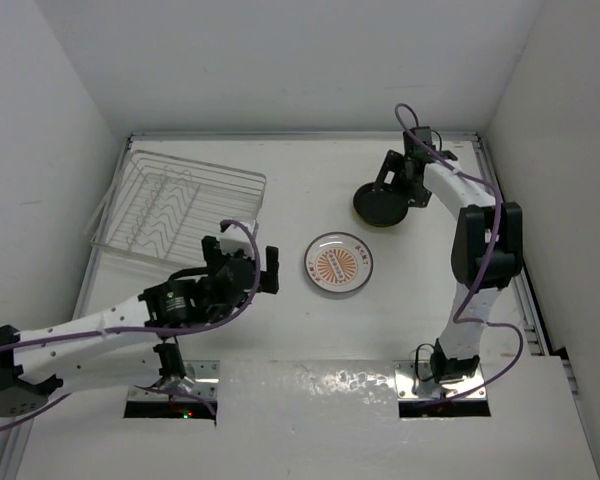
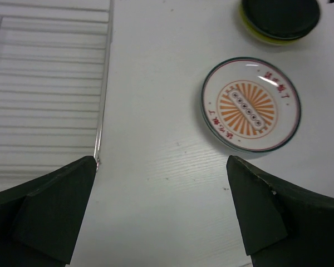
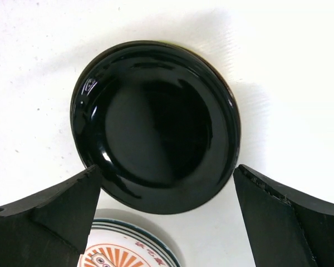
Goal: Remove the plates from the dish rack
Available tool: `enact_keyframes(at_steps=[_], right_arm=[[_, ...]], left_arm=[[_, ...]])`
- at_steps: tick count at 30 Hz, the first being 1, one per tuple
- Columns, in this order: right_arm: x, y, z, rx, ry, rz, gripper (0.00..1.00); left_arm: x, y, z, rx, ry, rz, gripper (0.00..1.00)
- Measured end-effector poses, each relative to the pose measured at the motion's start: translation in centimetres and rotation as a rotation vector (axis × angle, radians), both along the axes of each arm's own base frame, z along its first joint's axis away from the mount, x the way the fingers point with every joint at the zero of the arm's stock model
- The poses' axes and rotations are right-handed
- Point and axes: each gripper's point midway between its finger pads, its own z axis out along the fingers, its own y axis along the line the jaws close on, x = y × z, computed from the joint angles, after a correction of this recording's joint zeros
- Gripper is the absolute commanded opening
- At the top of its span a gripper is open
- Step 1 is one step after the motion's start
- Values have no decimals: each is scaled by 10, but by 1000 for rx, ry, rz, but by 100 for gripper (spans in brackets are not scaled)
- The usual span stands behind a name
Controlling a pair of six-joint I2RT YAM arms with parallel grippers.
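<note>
Item: dish rack (image 1: pixel 180 208), silver wire, upper left of the overhead view. No plate shows among its tines, and the left wrist view shows only bare bars along its left edge. Item: plate with an orange sunburst centre (image 1: pixel 338 264), lying flat on the table (image 1: pixel 310 180) at mid-frame, well apart from the rack. Item: black plate (image 3: pixel 156 125), glossy, upper right of centre in the overhead view, resting on top of a yellow-green plate whose rim (image 2: pixel 250 32) peeks out beneath it. No other plates can be seen in any view. Left gripper (image 2: pixel 160 167): released, jaws spread wide with nothing between them, hovering over bare table between the rack's edge and the orange-centred plate. Right gripper (image 3: pixel 167 175): likewise released, jaws standing apart over the near edge of the black plate, grasping nothing. Progress, as judged: unloading looks complete or nearly so, since three plates sit out on the table and the rack appears emptied. Surface: white tabletop with a faint grain and a few small specks. Surroundings: plain white walls (image 1: pixel 280 60) closing in the back and both sides.
</note>
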Motion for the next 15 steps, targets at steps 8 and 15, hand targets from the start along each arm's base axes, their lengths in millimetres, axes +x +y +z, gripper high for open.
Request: enact_keyframes(at_steps=[8, 15], right_arm=[[-22, -6, 30, -108, -27, 48, 99], [-102, -9, 136, -186, -314, 152, 99]], left_arm=[[55, 36, -46, 18, 148, 282, 100], [105, 108, -17, -98, 131, 526, 100]])
